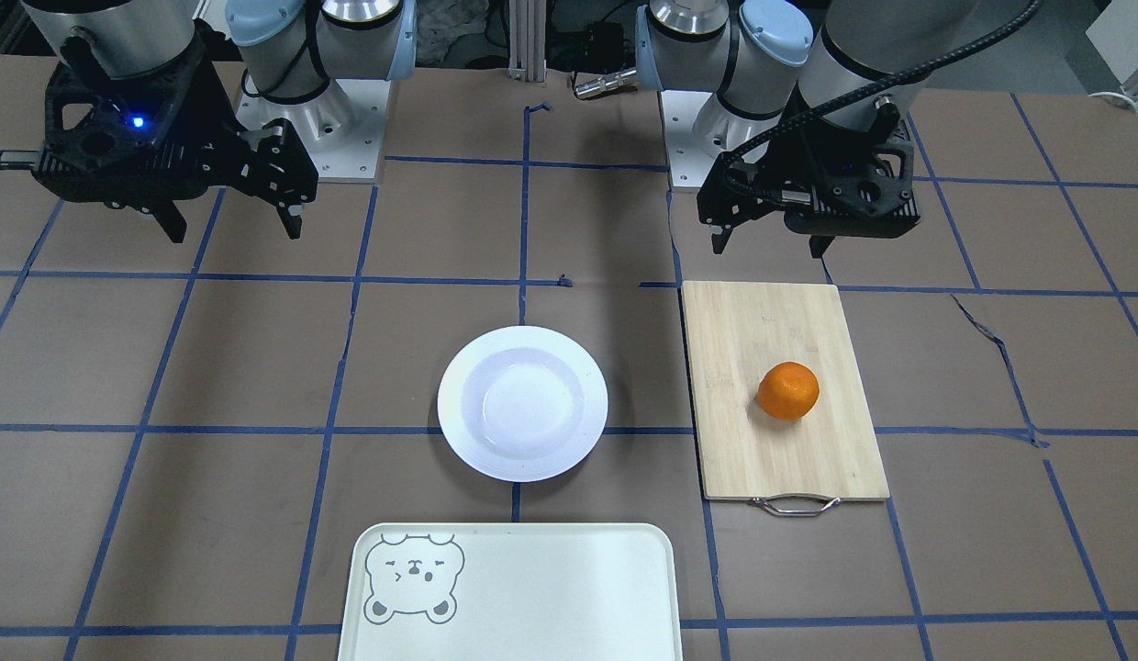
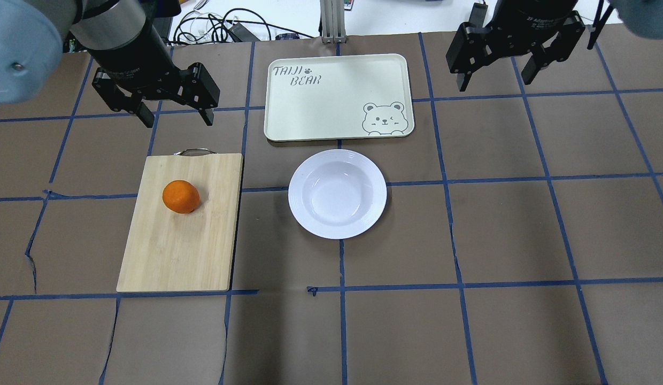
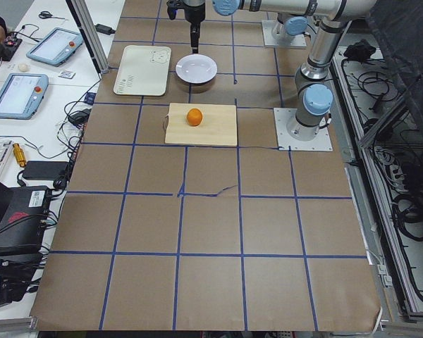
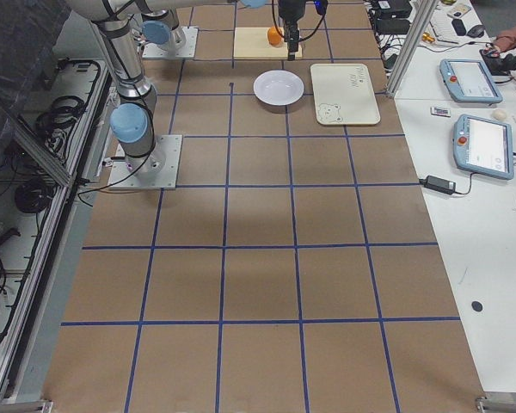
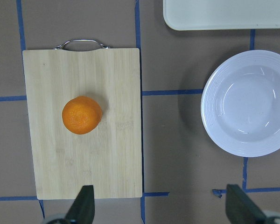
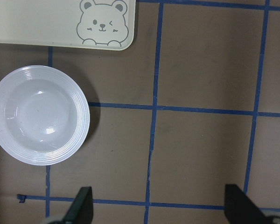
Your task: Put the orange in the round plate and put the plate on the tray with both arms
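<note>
The orange (image 1: 788,390) (image 2: 180,196) (image 5: 82,115) rests on a bamboo cutting board (image 2: 171,251). The round white plate (image 2: 299,193) (image 1: 454,404) (image 6: 81,116) lies with nothing in it at the table's middle, to the right of the board in the overhead view. Just beyond it lies the pale tray (image 2: 337,107) (image 1: 569,588) with a bear face in one corner. My left gripper (image 2: 178,120) (image 1: 769,246) hangs open in the air over the board's edge, apart from the orange. My right gripper (image 2: 494,81) (image 1: 236,228) is open too, high over bare table to the right of the tray.
The board's metal handle (image 2: 195,152) points toward the far side. The arm bases (image 1: 321,138) stand on the robot's edge. Blue tape lines cross the brown table cover. A side bench with tablets (image 4: 486,142) and cables runs beyond the tray.
</note>
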Controlling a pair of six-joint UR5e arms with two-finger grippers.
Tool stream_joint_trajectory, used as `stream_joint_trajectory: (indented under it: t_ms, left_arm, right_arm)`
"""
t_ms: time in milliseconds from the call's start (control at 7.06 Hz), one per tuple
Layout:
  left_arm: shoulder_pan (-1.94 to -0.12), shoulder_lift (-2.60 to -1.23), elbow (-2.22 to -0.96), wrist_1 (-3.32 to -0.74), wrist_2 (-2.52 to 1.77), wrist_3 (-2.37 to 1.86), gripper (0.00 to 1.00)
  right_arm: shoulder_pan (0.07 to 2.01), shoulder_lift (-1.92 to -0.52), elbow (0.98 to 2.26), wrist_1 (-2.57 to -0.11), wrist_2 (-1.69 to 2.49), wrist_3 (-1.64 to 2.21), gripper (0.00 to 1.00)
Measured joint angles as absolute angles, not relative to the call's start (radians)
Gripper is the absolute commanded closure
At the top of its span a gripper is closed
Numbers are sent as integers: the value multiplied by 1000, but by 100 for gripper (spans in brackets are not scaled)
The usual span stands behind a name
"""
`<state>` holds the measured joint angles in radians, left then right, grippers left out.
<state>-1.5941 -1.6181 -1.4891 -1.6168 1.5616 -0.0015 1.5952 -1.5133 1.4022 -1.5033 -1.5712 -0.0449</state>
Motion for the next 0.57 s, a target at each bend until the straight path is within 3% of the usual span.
stream_joint_trajectory:
  t_ms: [567]
  left_arm:
    - [-1595, -1617, -1490, -1618, 1562, -2, 0]
  right_arm:
    - [1595, -1506, 1407, -1507, -1565, -45, 0]
